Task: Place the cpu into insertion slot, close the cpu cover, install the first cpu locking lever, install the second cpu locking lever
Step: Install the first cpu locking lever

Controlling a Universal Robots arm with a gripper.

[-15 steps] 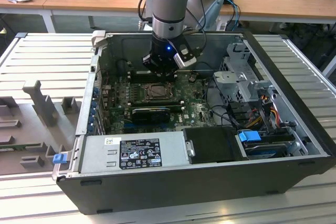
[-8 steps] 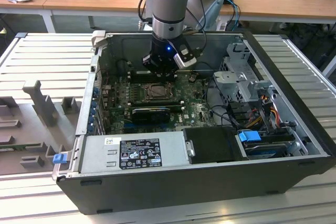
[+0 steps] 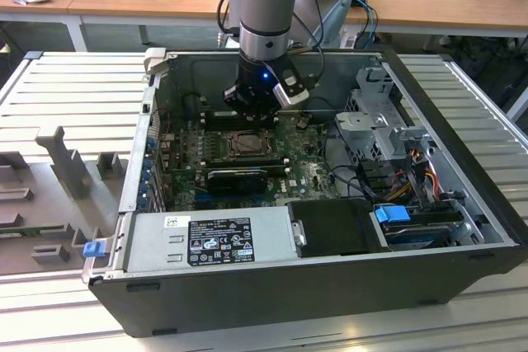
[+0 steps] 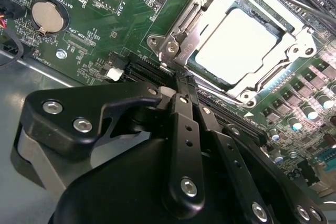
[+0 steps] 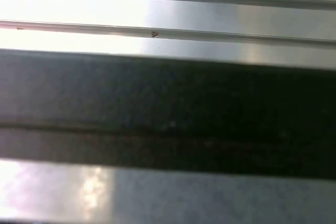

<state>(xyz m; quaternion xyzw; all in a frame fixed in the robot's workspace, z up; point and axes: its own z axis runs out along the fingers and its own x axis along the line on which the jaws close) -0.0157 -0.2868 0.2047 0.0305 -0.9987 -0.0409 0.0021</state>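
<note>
So the arm is reaching down into the open computer case, and there's not a ton of room in there: the case walls box it in on all sides, with the drive cage off toward the exterior view's right and the big grey power supply along the near edge. The gripper hangs just over the far edge of the insertion slot, right by the long black memory slots. In the second wrist view the fingers look pressed together with nothing between them, tips sitting right at the corner of the socket next to another black slot. The cpu is already lying flat in the socket, pale and shiny, and the cpu cover is down around it as a silvery frame, so the chip shows through the cut-out. A coin battery sits on the green board well off to the side. The first wrist view just shows ribbed metal table and a dark band, probably the case edge.
</note>
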